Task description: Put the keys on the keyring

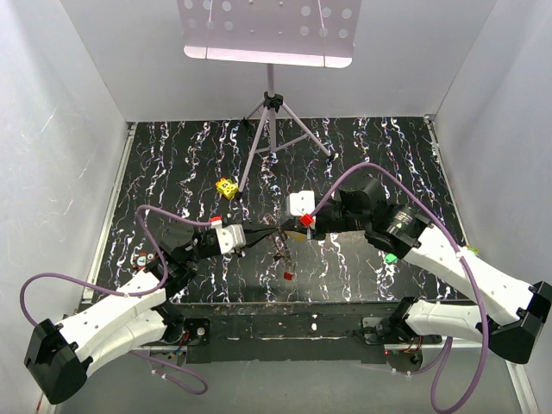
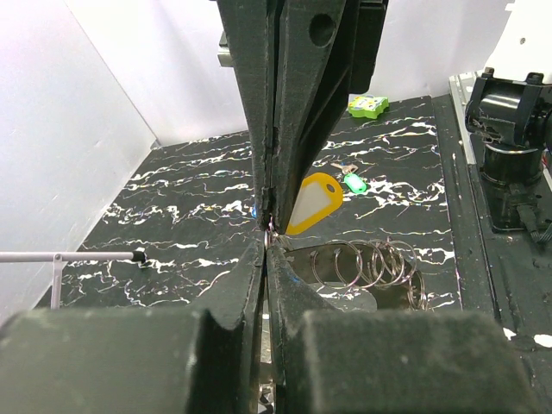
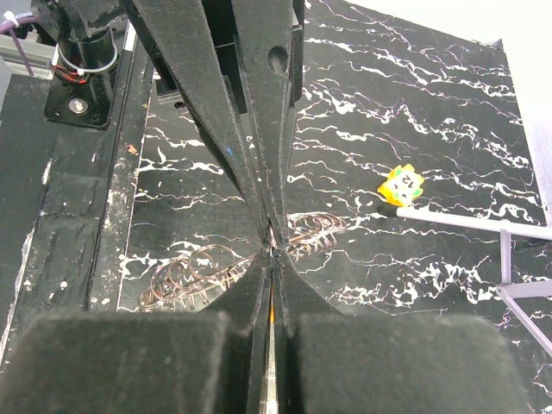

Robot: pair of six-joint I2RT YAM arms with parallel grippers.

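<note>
Left gripper point(image 2: 266, 247) and right gripper point(image 3: 270, 250) clench tip to tip, on what I cannot tell; the keyring point(image 2: 362, 263), light, springy, slippery wire, looks best pinched at a bare loop.

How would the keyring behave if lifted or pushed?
Probably floppy: the keyring is many overlapping wire loops, so lifted by one it would likely sag and splay. Pushed, it would likely slide and bunch, not roll, since its loops lie spread out.
</note>
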